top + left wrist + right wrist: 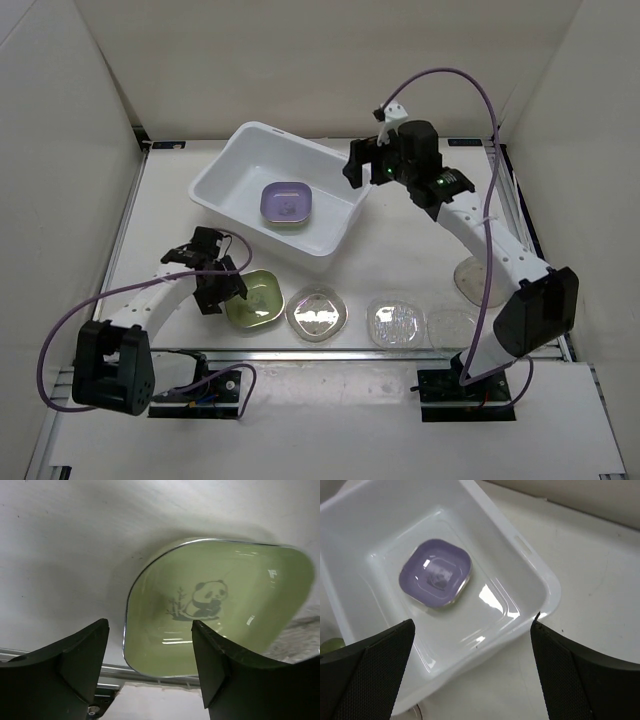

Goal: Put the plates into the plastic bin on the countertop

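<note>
- Nearest us, well in front of the bin point(215, 185), three clear plates point(396, 322) lie in a row on the countertop point(400, 240). A pale plate point(468, 278) sits off to the bin's right. All of these are left to do.
- Just in front of the bin, the green plate point(255, 298) lies flat. Our left gripper point(218, 282) is spread wide at its rim, holding nothing.
- Inside the bin lies the purple plate point(286, 204), the one done.
- Over the bin's right end, our right gripper point(366, 162) hangs spread and empty.
</note>
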Robot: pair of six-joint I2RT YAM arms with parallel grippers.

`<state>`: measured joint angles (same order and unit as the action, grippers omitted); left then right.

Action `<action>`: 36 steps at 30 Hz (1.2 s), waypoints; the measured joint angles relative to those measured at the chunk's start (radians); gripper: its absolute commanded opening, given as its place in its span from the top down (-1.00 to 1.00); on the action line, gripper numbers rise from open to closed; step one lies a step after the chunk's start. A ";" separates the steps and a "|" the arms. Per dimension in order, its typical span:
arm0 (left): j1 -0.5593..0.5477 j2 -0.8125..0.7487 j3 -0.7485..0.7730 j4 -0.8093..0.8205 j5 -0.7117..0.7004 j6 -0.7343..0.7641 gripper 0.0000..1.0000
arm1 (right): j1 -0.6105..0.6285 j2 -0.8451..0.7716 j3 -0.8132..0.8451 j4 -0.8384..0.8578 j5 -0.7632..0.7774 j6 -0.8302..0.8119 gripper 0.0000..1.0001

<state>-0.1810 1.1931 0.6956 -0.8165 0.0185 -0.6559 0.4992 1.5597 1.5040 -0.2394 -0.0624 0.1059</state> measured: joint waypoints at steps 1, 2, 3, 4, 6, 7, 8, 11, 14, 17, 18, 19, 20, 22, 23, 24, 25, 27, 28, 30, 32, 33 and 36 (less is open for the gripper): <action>-0.006 0.014 -0.010 0.004 -0.008 -0.015 -0.50 | -0.005 -0.017 -0.029 -0.002 0.009 0.003 -0.97; -0.011 0.023 -0.019 0.009 -0.014 -0.027 -0.47 | -0.012 -0.032 -0.052 -0.009 0.016 0.007 -0.98; -0.014 0.029 -0.029 0.014 -0.019 -0.040 -0.31 | -0.019 -0.045 -0.070 -0.016 0.021 0.010 -0.98; -0.016 0.031 -0.040 0.021 -0.024 -0.054 -0.25 | -0.026 -0.061 -0.090 -0.020 0.028 0.014 -0.98; -0.019 0.032 -0.063 0.035 -0.034 -0.077 0.07 | -0.039 -0.093 -0.121 -0.029 0.036 0.019 -0.98; -0.019 0.034 -0.069 0.039 -0.037 -0.089 0.16 | -0.046 -0.108 -0.132 -0.031 0.040 0.022 -0.98; -0.020 0.038 -0.071 0.040 -0.042 -0.098 0.29 | -0.051 -0.121 -0.139 -0.034 0.043 0.023 -0.98; -0.024 0.043 -0.070 0.047 -0.067 -0.117 0.72 | -0.059 -0.157 -0.154 -0.039 0.049 0.026 -0.98; -0.027 0.035 -0.047 0.037 -0.092 -0.136 0.81 | -0.060 -0.187 -0.171 -0.042 0.063 0.027 -0.98; -0.029 0.016 0.011 -0.010 -0.149 -0.148 0.80 | -0.060 -0.207 -0.184 -0.048 0.078 0.030 -0.98; -0.030 0.007 0.036 -0.036 -0.178 -0.150 0.81 | -0.060 -0.214 -0.190 -0.048 0.083 0.030 -0.98; -0.030 -0.002 0.060 -0.064 -0.208 -0.151 0.81 | -0.060 -0.222 -0.196 -0.050 0.086 0.031 -0.98; -0.030 -0.016 0.087 -0.095 -0.236 -0.152 0.81 | -0.060 -0.228 -0.201 -0.050 0.089 0.031 -0.98; -0.030 -0.046 0.150 -0.159 -0.289 -0.147 0.80 | -0.061 -0.243 -0.211 -0.050 0.096 0.031 -0.98; -0.030 -0.064 0.187 -0.188 -0.312 -0.141 0.81 | -0.061 -0.247 -0.213 -0.050 0.101 0.031 -0.98; -0.030 -0.084 0.230 -0.219 -0.335 -0.132 0.81 | -0.061 -0.253 -0.216 -0.048 0.109 0.031 -0.98; -0.030 -0.102 0.280 -0.250 -0.355 -0.121 0.81 | -0.061 -0.259 -0.220 -0.048 0.116 0.031 -0.98; -0.030 -0.134 0.394 -0.297 -0.390 -0.089 0.81 | -0.064 -0.266 -0.226 -0.050 0.124 0.030 -0.98; -0.030 -0.148 0.452 -0.306 -0.400 -0.068 0.81 | -0.066 -0.267 -0.227 -0.050 0.129 0.030 -0.98; -0.030 -0.174 0.553 -0.293 -0.398 -0.006 0.81 | -0.074 -0.267 -0.230 -0.048 0.136 0.029 -0.98; -0.030 -0.196 0.610 -0.239 -0.361 0.074 0.80 | -0.082 -0.267 -0.239 -0.047 0.141 0.027 -0.98; -0.029 -0.198 0.626 -0.207 -0.326 0.119 0.81 | -0.088 -0.267 -0.245 -0.048 0.143 0.025 -0.98; -0.030 -0.139 0.677 -0.129 -0.212 0.233 0.81 | -0.106 -0.267 -0.257 -0.051 0.145 0.019 -0.98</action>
<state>-0.2111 1.0538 1.3724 -0.9459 -0.1940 -0.4225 0.3931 1.2926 1.2465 -0.2901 0.0830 0.1253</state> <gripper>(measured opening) 0.134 0.987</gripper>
